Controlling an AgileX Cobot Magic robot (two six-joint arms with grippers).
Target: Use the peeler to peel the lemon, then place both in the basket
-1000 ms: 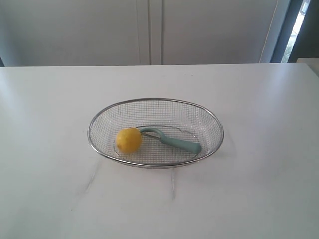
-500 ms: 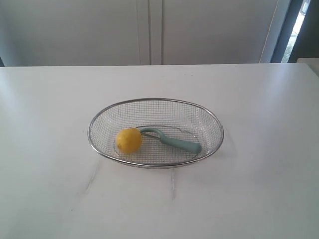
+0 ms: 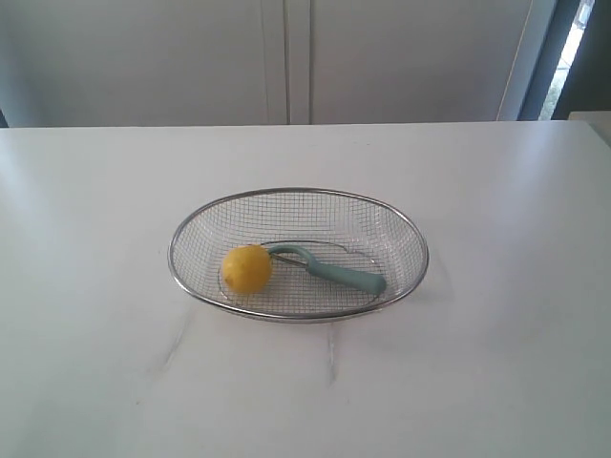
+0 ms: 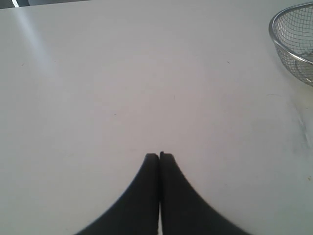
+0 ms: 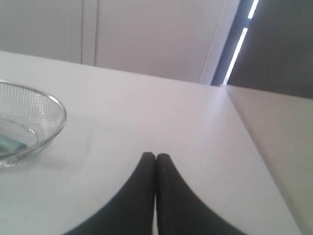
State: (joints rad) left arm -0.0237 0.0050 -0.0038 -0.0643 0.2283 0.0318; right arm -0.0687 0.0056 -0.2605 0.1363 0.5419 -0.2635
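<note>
The wire mesh basket [image 3: 298, 193] stands in the middle of the white table. Inside it the yellow lemon [image 3: 246, 269] lies at the left end, and the teal-handled peeler [image 3: 334, 271] lies beside it with its metal loop head against the lemon. Neither arm shows in the exterior view. My left gripper [image 4: 159, 155] is shut and empty over bare table, with the basket rim [image 4: 279, 43] off at one corner of its view. My right gripper [image 5: 155, 155] is shut and empty too, with the basket [image 5: 55, 105] and a bit of the peeler handle [image 5: 9, 145] at its view's edge.
The white table [image 3: 477, 363] spreads wide around the basket. Pale cabinet doors [image 3: 286, 57] stand behind its far edge. In the right wrist view the table's side edge [image 5: 249, 132] runs close by, with a dark gap and light strips [image 5: 239, 44] beyond.
</note>
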